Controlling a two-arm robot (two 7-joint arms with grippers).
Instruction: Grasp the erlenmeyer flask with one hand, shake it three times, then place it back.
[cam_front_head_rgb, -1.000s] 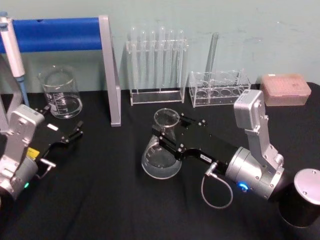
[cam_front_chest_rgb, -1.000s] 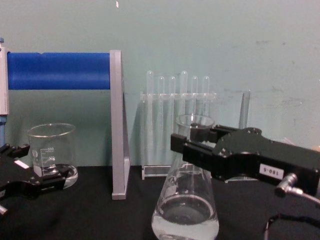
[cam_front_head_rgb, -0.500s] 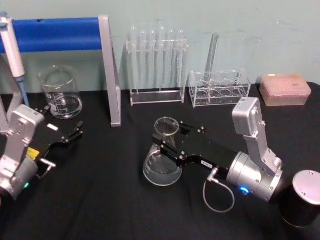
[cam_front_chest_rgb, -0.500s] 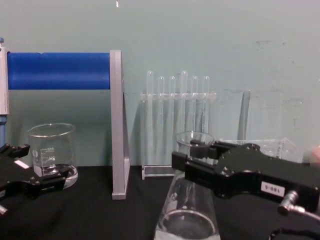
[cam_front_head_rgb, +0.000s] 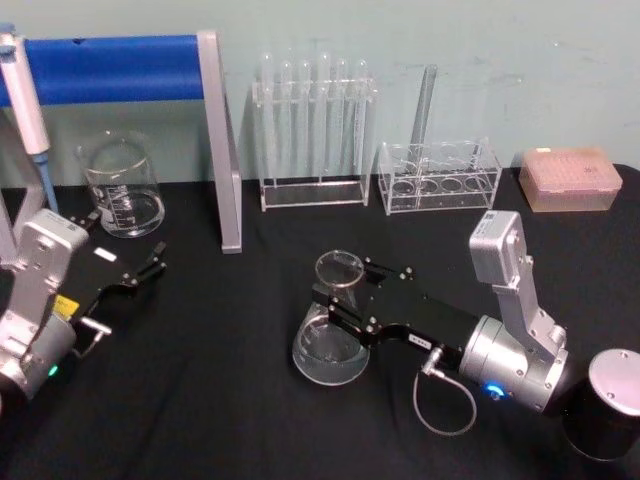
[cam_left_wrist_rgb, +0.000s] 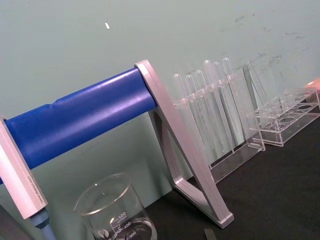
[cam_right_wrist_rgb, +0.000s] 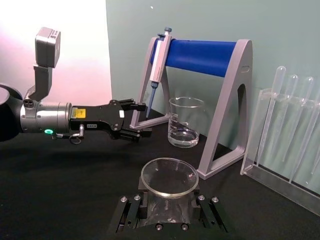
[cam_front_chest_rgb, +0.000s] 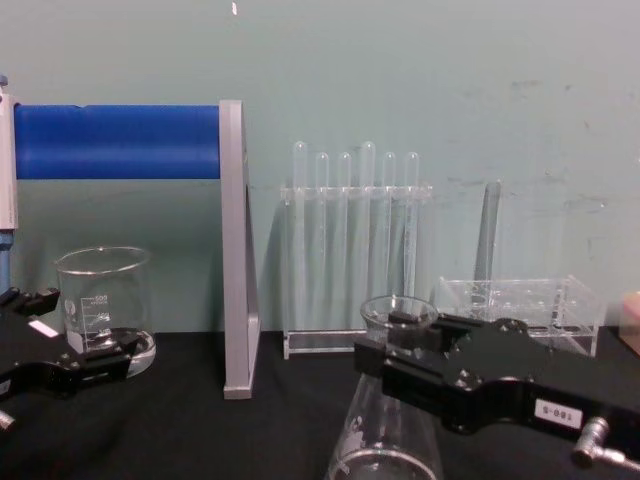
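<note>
Idling low over the table (cam_front_head_rgb: 220, 400), the left gripper (cam_right_wrist_rgb: 136, 119) has its jaws apart and empty, with a beaker (cam_front_head_rgb: 122, 190) just beyond their tips; it plays no part in the job. Further right, the right gripper (cam_front_head_rgb: 338, 300) has its jaws clamped on the flask (cam_front_head_rgb: 325, 352): the neck sits between them, the rim shows just above them, and the wide base spreads below. The flask stands upright, low over the table, though I cannot tell whether the base touches it. So the grasp looks done. One moment cannot show how many of the three shakes are made. What clearly remains is setting the base down firmly, opening the jaws off the neck and drawing them away from it.
</note>
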